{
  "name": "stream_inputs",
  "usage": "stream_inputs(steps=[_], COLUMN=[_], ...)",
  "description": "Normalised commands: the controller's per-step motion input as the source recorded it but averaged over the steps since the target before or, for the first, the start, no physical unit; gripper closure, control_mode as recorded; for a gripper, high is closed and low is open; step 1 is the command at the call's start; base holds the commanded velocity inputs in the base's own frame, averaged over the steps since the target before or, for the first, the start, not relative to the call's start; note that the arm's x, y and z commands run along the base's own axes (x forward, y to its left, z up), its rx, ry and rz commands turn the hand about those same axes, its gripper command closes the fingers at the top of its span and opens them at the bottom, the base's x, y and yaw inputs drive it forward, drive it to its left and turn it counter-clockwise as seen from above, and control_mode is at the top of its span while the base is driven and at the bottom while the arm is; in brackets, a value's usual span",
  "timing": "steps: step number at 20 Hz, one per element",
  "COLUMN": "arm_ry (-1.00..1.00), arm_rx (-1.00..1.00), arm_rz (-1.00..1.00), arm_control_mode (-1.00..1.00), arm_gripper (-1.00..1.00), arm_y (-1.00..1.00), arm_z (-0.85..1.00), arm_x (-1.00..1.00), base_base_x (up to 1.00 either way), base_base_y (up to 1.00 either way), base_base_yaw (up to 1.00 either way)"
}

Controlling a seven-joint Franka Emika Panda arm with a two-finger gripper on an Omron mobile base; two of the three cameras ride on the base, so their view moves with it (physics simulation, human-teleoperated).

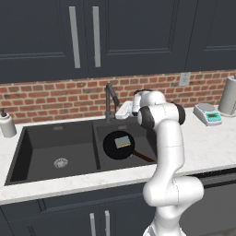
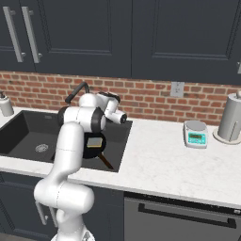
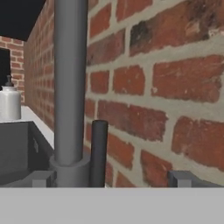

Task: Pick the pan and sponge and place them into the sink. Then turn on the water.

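Note:
The black pan (image 1: pixel 118 145) lies in the smaller right basin of the dark sink (image 1: pixel 55 138), its brown handle pointing to the front right. The yellow and green sponge (image 1: pixel 122 141) rests on the pan. In the right base view the pan (image 2: pixel 94 147) and sponge (image 2: pixel 95 141) are partly hidden behind my arm. My gripper (image 1: pixel 121 111) hovers behind the right basin, beside the base of the grey faucet (image 1: pixel 109 99). In the hand view the gripper (image 3: pixel 111 179) is open, with the faucet pipe (image 3: pixel 69 87) and its dark lever (image 3: pixel 99 153) standing between the fingertips.
The brick wall (image 3: pixel 166 87) is close behind the faucet. A soap dispenser (image 1: pixel 7 123) stands left of the sink. On the right counter are a small scale (image 1: pixel 207 114) and a paper towel roll (image 1: pixel 228 96). Dark cabinets hang overhead.

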Motion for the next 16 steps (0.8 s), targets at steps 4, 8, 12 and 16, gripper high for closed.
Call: stream_inputs(steps=[4, 8, 12, 16], arm_ry=[0.0, 0.0, 0.0, 0.0], arm_rx=[0.03, 0.03, 0.02, 0.0], arm_rz=[-0.02, -0.02, -0.02, -0.03], arm_control_mode=[-1.0, -1.0, -1.0, -1.0], arm_gripper=[-1.0, -1.0, -1.0, 1.0], arm_y=[0.0, 0.0, 0.0, 0.03], arm_z=[0.0, 0.0, 0.0, 0.0], arm_x=[0.14, 0.2, 0.2, 0.24], base_base_x=[0.0, 0.0, 0.0, 0.0], base_base_y=[0.0, 0.0, 0.0, 0.0], base_base_yaw=[0.0, 0.0, 0.0, 0.0])
